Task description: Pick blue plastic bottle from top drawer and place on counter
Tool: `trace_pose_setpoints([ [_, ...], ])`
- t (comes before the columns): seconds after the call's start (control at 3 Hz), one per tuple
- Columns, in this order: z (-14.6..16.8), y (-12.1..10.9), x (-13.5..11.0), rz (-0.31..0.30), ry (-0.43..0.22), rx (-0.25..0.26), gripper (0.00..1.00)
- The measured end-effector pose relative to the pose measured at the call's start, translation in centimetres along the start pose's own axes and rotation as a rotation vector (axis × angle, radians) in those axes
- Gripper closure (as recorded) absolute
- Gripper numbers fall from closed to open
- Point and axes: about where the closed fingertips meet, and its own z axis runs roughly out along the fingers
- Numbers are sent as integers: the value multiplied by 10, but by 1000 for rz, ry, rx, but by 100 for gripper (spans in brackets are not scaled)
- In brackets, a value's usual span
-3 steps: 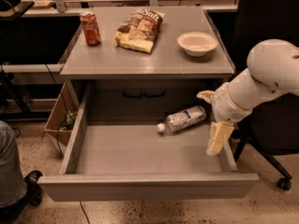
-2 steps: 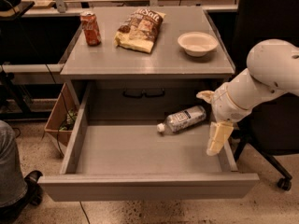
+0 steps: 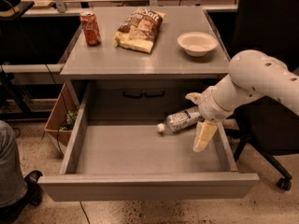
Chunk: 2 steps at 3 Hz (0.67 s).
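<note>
The blue plastic bottle (image 3: 179, 121) lies on its side at the back right of the open top drawer (image 3: 140, 185), white cap pointing left. My gripper (image 3: 193, 122) is at the bottle's right end, inside the drawer's right side. It is open, with one cream finger (image 3: 204, 135) hanging down in front of the bottle and the other finger (image 3: 192, 97) above and behind it. The bottle's base is hidden behind the wrist. The counter (image 3: 154, 55) is the grey cabinet top above the drawer.
On the counter stand a red soda can (image 3: 90, 28) at the back left, a chip bag (image 3: 138, 29) in the middle and a white bowl (image 3: 197, 43) at the right. A cardboard box (image 3: 60, 120) sits left of the cabinet, an office chair base (image 3: 275, 171) to the right.
My gripper has shifted a little to the left, closer over the bottle's right end. The bottle has not moved.
</note>
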Motion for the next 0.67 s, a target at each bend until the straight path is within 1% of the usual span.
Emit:
trace_pose_setpoints([
  [0.33,25,-12,10,4,-12,14,0],
  [0.67,48,-25,24,30,-29,31,0],
])
